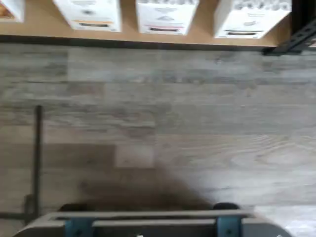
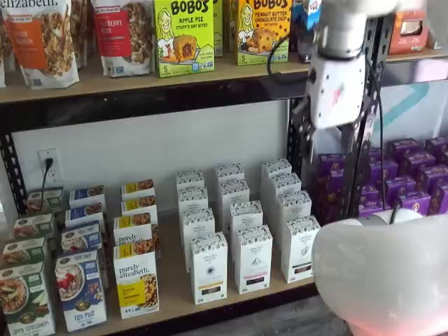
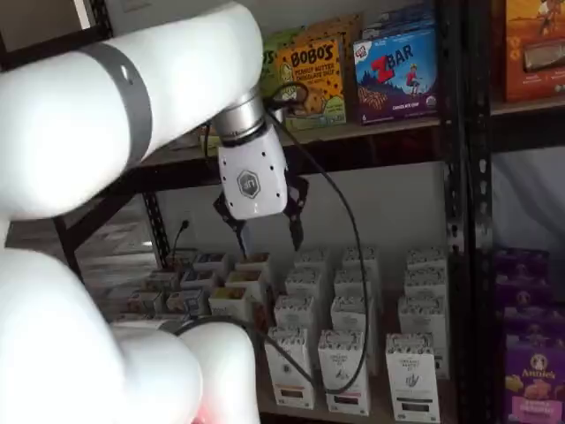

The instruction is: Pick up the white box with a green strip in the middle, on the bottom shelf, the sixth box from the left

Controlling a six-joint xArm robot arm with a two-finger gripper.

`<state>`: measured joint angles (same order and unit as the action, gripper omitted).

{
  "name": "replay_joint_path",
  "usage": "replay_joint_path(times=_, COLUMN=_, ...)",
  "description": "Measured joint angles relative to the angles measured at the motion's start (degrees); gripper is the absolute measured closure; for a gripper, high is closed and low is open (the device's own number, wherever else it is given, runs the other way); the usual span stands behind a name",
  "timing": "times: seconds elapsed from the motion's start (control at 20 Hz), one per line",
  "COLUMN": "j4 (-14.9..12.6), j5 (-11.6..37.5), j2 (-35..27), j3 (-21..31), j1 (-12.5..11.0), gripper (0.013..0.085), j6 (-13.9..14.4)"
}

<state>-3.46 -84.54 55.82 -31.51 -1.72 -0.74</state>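
The white box with the dark greenish strip (image 2: 299,248) stands at the front of the rightmost row of white cartons on the bottom shelf (image 2: 175,297). It shows in both shelf views (image 3: 412,375) and in the wrist view (image 1: 252,19), near the black upright. Like cartons with a yellow strip (image 2: 208,268) and a reddish strip (image 2: 252,259) stand to its left. My gripper (image 3: 268,246) hangs high above the cartons, level with the underside of the upper shelf. It is open and empty, with a plain gap between its black fingers. In a shelf view the gripper (image 2: 333,143) is up and right of the white box.
Cereal and granola boxes (image 2: 135,273) fill the shelf's left part. Purple boxes (image 2: 413,175) sit beyond the black upright (image 2: 299,133). The upper shelf (image 2: 140,87) holds Bobo's boxes. My white arm link (image 2: 385,273) covers the front right. The wrist view shows grey plank floor (image 1: 158,113) and the teal-bracketed mount (image 1: 148,222).
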Motion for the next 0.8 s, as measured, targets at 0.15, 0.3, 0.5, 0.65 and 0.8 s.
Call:
replay_joint_path(times=0.15, j4=-0.3, j5=8.8, j2=1.4, j3=6.8, j1=-0.7, gripper=0.0130, j6=0.1)
replay_joint_path(times=0.3, j4=0.2, j5=14.1, j2=0.2, j3=10.4, j1=-1.9, gripper=0.0130, j6=-0.9)
replay_joint_path(times=0.5, j4=1.3, j5=22.8, j2=-1.8, j3=15.4, j1=-3.7, gripper=0.0130, j6=-2.8)
replay_joint_path(times=0.65, j4=0.1, j5=27.6, j2=-5.9, j3=17.5, j1=-4.1, gripper=0.0130, j6=-2.4)
replay_joint_path(times=0.8, j4=-1.3, j5=34.0, j2=-10.6, j3=19.8, j1=-4.1, gripper=0.0130, j6=-1.2)
